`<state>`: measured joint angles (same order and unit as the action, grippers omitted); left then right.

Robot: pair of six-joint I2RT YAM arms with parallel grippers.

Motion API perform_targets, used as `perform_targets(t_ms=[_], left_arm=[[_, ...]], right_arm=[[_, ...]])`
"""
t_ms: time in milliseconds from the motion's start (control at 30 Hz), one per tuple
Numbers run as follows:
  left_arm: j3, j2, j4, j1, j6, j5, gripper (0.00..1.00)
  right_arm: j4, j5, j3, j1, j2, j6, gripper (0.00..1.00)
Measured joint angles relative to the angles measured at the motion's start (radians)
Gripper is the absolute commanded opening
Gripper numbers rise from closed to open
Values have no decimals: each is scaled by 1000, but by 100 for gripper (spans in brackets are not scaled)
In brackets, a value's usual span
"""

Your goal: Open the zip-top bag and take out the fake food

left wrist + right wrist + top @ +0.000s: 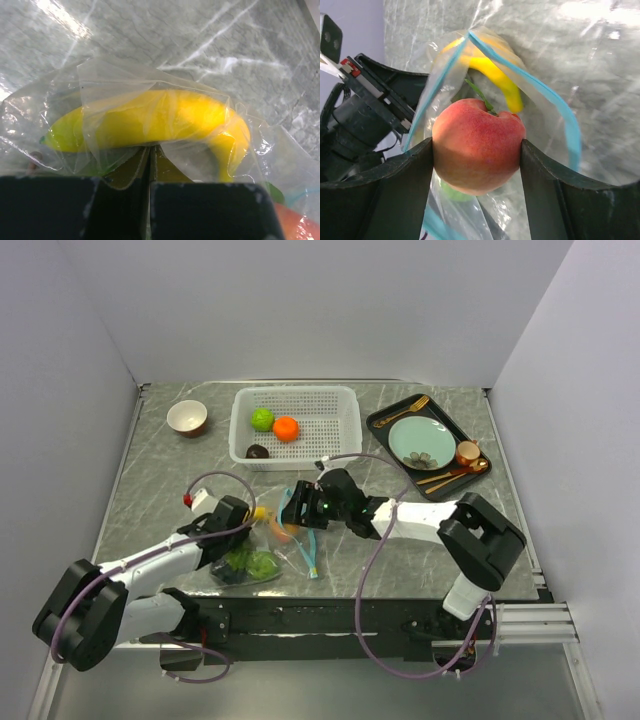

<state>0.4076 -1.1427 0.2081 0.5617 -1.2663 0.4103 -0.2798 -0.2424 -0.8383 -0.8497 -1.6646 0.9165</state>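
Peach (480, 137) in right gripper (476, 165) shows clearly only from that wrist.

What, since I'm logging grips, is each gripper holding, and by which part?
The left gripper pinches the bag film near the banana; the right gripper clamps the peach by its sides.

Both arms sit low and stretched in toward each other, grippers nearly meeting in the middle. The left arm (150, 565) lies out almost flat from the near-left corner, and the left gripper (248, 518) has its fingers (120, 200) squeezed together, pinching a bit of the zip-top bag (115, 80) film. The right arm (420, 520) is bent hard at the elbow (480, 535), forearm running left. The right gripper (300, 508) is clamped on the peach (477, 145), one pad on each side.
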Motion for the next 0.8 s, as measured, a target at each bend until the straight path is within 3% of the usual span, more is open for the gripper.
perform_targets(t_ms=[533, 800], left_arm=[[8, -8, 11, -81, 62, 5, 7], [8, -7, 9, -83, 80, 3, 8]], right_arm=[[108, 81, 77, 73, 172, -65, 40], [204, 98, 54, 201, 284, -121, 41]])
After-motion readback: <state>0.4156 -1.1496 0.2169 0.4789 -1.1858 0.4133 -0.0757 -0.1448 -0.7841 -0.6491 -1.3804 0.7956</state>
